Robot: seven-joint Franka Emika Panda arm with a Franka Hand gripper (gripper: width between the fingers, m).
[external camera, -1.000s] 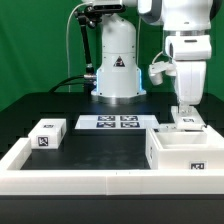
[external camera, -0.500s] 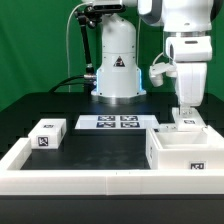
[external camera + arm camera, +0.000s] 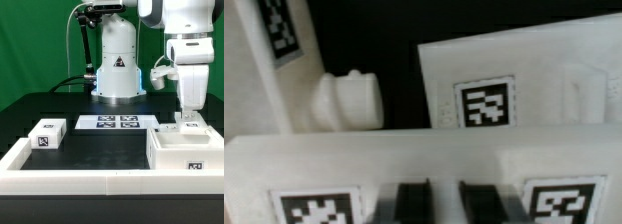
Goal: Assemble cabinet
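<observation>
The cabinet's large hollow box (image 3: 172,152) stands at the exterior view's right, inside the frame. Right behind it sits a small white tagged block (image 3: 193,126), and my gripper (image 3: 186,115) comes straight down onto it. In the wrist view my gripper (image 3: 441,200) has its dark fingers (image 3: 409,202) close together on a thin white strip of that block (image 3: 367,162), with a tag on either side. Beyond it lie a white tagged panel (image 3: 526,75) and a round white peg (image 3: 349,100). Another small tagged block (image 3: 47,133) sits at the exterior view's left.
The marker board (image 3: 115,122) lies flat in the middle, in front of the robot's white base (image 3: 116,65). A long low white border frame (image 3: 70,177) runs along the front and up both sides of the black table.
My gripper and the block under it have shifted very slightly lower in the exterior view. The large hollow box has also shifted slightly. Nothing else has moved.
</observation>
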